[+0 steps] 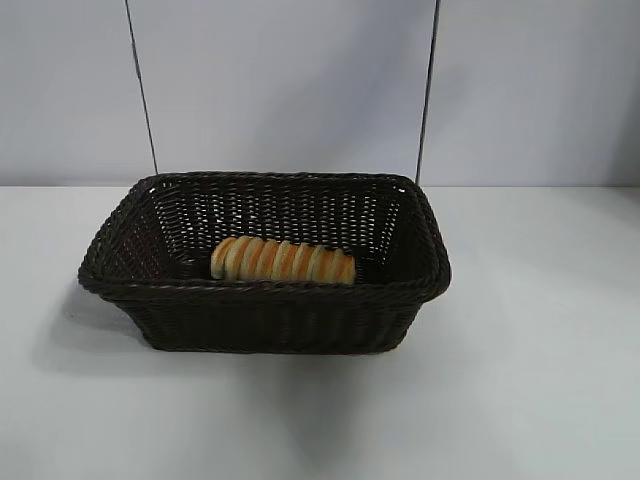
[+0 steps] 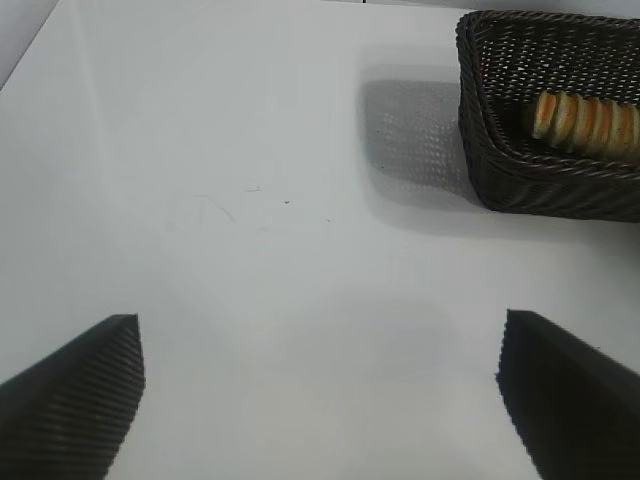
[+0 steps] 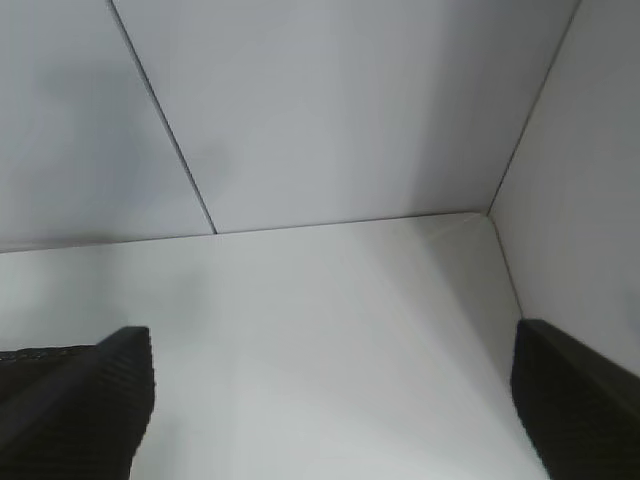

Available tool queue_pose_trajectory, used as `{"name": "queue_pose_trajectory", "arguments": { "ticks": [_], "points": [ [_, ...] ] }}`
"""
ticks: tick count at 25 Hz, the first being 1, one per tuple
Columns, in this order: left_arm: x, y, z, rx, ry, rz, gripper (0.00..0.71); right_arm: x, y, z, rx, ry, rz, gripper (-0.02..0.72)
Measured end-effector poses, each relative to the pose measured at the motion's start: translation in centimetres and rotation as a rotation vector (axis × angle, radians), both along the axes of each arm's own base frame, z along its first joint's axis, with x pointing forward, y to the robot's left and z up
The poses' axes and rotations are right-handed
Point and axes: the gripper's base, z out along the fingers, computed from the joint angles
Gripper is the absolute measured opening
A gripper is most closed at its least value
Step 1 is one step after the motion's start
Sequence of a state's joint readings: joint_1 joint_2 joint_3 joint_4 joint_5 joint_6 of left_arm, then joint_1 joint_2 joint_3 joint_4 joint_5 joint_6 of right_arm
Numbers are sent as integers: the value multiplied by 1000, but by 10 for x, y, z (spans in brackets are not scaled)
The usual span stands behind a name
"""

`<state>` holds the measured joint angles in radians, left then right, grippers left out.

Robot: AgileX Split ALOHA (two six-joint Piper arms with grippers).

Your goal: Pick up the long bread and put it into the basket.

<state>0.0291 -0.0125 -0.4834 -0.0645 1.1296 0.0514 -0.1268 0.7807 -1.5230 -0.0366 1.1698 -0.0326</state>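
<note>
- A white table is seen filling the lower half of the exterior view, with pale wall panels behind it, split by two thin dark seams.
- The basket, dark-brown woven wicker with sloping sides and a braided rim, is placed at the centre of the exterior view, resting on the table. A soft shadow is cast to its left and below it.
- In the left wrist view, one corner of the basket is shown at the upper right of the frame, with its shadow on the table beside it.
- The long bread is found inside the basket, lying flat on the basket floor, a little left of centre and close to the near wall. Its tan-yellow body is crossed by orange-brown ridges.
- Part of the long bread is also seen at the upper right edge of the left wrist view, within the basket.
- The left gripper is held over bare table, well apart from the basket; its two dark ribbed fingers are spread wide at the lower corners of the frame, and nothing is held between them.
- The right gripper is likewise spread wide and empty, its fingers sitting at the lower corners of the right wrist view, facing a table corner and walls.
</note>
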Motion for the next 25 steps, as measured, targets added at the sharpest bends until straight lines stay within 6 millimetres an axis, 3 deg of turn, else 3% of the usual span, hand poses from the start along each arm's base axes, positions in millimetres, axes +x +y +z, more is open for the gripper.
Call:
{"name": "queue_pose_trajectory", "arguments": {
  "ticks": [5,15,25],
  "points": [
    [0,0,0,0,0,0,691,-55,7,-46,-25,-154,8,695],
    [0,0,0,0,0,0,691,-119,12,-148,-27,-211,46,695],
    [0,0,0,0,0,0,691,-107,11,-200,-1,38,38,695]
  ]
}}
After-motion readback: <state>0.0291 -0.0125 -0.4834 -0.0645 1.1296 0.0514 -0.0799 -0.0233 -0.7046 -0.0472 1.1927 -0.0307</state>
